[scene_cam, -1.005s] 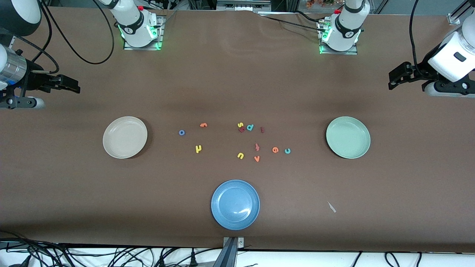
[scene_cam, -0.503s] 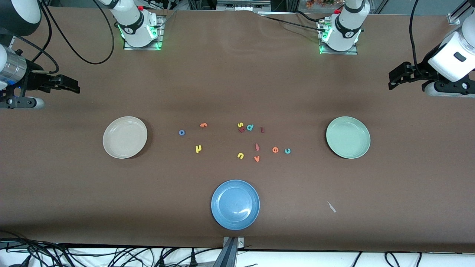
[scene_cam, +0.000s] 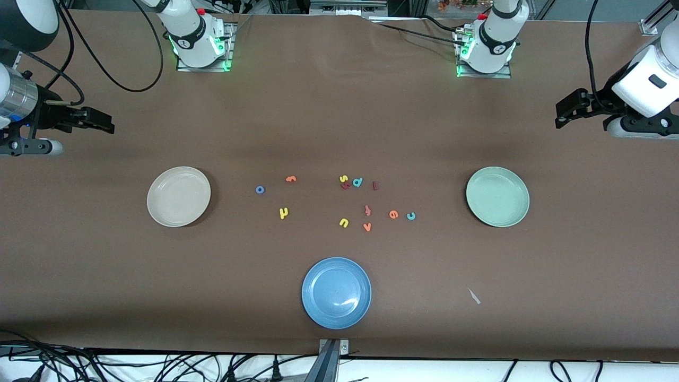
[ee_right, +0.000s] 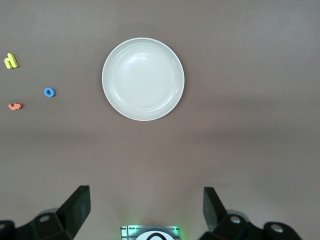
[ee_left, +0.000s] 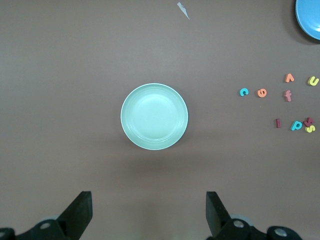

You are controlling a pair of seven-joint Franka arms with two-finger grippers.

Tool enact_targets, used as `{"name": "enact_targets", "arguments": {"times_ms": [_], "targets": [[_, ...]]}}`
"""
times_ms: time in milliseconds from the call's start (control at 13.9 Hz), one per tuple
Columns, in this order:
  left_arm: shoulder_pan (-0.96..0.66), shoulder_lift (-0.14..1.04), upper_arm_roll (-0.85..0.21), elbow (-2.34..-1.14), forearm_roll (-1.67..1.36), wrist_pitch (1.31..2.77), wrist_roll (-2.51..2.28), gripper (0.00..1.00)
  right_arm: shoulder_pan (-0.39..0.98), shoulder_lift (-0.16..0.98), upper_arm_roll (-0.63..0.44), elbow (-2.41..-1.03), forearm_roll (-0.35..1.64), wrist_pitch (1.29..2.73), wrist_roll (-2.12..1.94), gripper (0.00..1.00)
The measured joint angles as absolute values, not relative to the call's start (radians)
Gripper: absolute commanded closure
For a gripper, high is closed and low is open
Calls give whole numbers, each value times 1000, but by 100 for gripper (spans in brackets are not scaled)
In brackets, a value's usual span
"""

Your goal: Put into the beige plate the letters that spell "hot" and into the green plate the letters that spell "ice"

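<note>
Nothing sorted yet, both plates bare. Beige plate [scene_cam: 179, 197] sits toward the right arm's end of the table, green plate [scene_cam: 497, 197] toward the left arm's end, so each arm likely serves its own plate.

Letters lie scattered between the plates. Blue o [scene_cam: 260, 189], orange t [scene_cam: 290, 179] and yellow h [scene_cam: 284, 213] cluster closest to the beige plate, at about its 3 o'clock. Orange e [scene_cam: 393, 214] and teal c [scene_cam: 410, 216] lie side by side at the green plate's 9 o'clock; maroon i [scene_cam: 375, 185] sits at 11 o'clock from the e.

Distractors: yellow s [scene_cam: 343, 179], teal d-like letter [scene_cam: 357, 182] and a reddish letter [scene_cam: 345, 185] bunched together, probably touching, hard to tell. Reddish hooked letter [scene_cam: 367, 210], orange v [scene_cam: 367, 227] and yellow u [scene_cam: 344, 223] crowd near the e. Blue plate [scene_cam: 336, 292] sits nearest the front camera; a pale scrap [scene_cam: 473, 296] lies at its 3 o'clock.

Right gripper [ee_right: 145, 202] hangs high over the beige plate's end, fingers wide apart, empty. Left gripper [ee_left: 149, 207] likewise over the green plate's end, apart, empty. Both arms wait.
</note>
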State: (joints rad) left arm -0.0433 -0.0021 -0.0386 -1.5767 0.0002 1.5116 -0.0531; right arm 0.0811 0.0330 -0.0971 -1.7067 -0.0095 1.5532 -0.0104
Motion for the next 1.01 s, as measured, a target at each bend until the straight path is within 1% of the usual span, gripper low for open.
{"name": "enact_targets", "arguments": {"times_ms": [1005], "targets": [[-33,-1,-33,-1565,-17,1512,-53,0,81,33,-97,-1707,-10,1553,-10,0]]}}
